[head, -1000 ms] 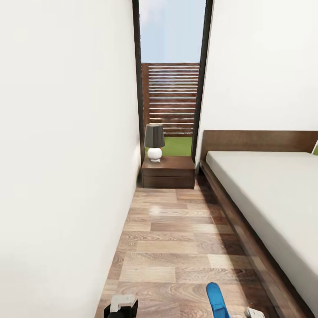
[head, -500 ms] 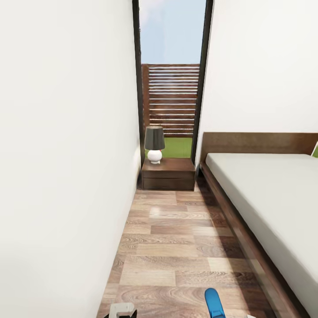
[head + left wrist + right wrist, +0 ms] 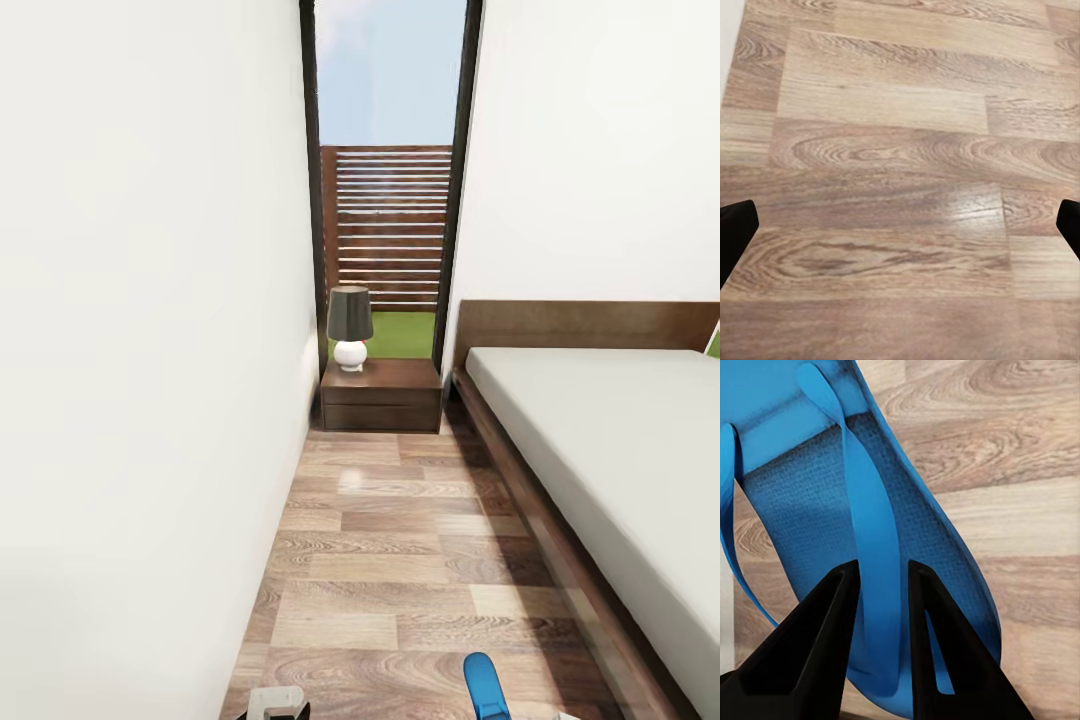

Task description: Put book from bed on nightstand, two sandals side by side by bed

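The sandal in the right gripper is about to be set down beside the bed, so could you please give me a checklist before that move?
1. Right gripper shut on the sandal strap: ok.
2. Left gripper open and holding nothing: ok.
3. Floor beside the bed free of obstacles: ok.
4. Second sandal located: cannot tell.
5. Nightstand has spare top beside the lamp: ok.

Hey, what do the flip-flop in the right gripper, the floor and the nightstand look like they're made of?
Flip-flop: seemingly foam or rubber, matte bright blue, with a fine dimpled footbed and smooth strap; the right gripper is closed on that strap.
Floor: wood planks or wood-look laminate, light brown with visible grain and a soft sheen.
Nightstand: dark-brown wood or veneer, fairly glossy on top.
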{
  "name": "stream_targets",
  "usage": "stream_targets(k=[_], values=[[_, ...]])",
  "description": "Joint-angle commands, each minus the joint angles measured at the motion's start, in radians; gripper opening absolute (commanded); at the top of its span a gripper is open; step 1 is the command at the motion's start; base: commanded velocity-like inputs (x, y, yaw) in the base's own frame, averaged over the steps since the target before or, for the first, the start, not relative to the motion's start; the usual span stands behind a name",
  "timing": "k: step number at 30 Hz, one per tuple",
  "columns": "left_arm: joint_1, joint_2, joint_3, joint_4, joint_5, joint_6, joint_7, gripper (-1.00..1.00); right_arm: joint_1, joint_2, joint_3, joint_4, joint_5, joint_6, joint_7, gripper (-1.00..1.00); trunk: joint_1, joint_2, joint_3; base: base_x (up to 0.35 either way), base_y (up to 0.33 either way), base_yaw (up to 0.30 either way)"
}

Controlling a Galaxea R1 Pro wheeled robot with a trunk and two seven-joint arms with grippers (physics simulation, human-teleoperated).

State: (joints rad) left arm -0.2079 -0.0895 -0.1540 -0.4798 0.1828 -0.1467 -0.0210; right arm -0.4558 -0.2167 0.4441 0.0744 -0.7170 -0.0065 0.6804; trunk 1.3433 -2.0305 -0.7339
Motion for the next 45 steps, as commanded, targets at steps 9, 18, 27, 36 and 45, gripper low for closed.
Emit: stream_targets(k=[9, 18, 27, 36, 45], values=[[-0.001, -0.001, -0.004, 0.002, 0.011, -0.004, -0.002, 1.0, -0.001, 0.0, 0.008, 0.004, -0.012, -0.001, 0.008, -1.0, 0.0, 0.0, 0.001, 0.0, 0.0, -0.012], [-0.001, -0.001, -0.004, 0.003, 0.011, -0.004, -0.002, 1.0, -0.001, 0.0, 0.008, 0.004, -0.011, -0.001, 0.009, -1.0, 0.0, 0.0, 0.002, 0.0, 0.0, -0.006], [-0.001, -0.001, -0.004, 0.003, 0.011, -0.004, -0.002, 1.0, -0.001, 0.0, 0.008, 0.004, -0.01, -0.001, 0.011, -1.0, 0.0, 0.0, 0.002, 0.0, 0.0, -0.163], [-0.001, -0.001, -0.005, 0.003, 0.011, -0.004, -0.002, 1.0, -0.001, 0.0, 0.008, 0.004, -0.01, -0.001, 0.011, -1.0, 0.0, 0.0, 0.002, 0.0, 0.0, -0.28], [-0.001, -0.003, -0.005, 0.003, 0.011, -0.004, -0.002, 1.0, -0.001, 0.0, 0.008, 0.004, -0.01, -0.001, 0.011, -1.0, 0.0, 0.0, 0.002, 0.0, 0.0, -0.282]])
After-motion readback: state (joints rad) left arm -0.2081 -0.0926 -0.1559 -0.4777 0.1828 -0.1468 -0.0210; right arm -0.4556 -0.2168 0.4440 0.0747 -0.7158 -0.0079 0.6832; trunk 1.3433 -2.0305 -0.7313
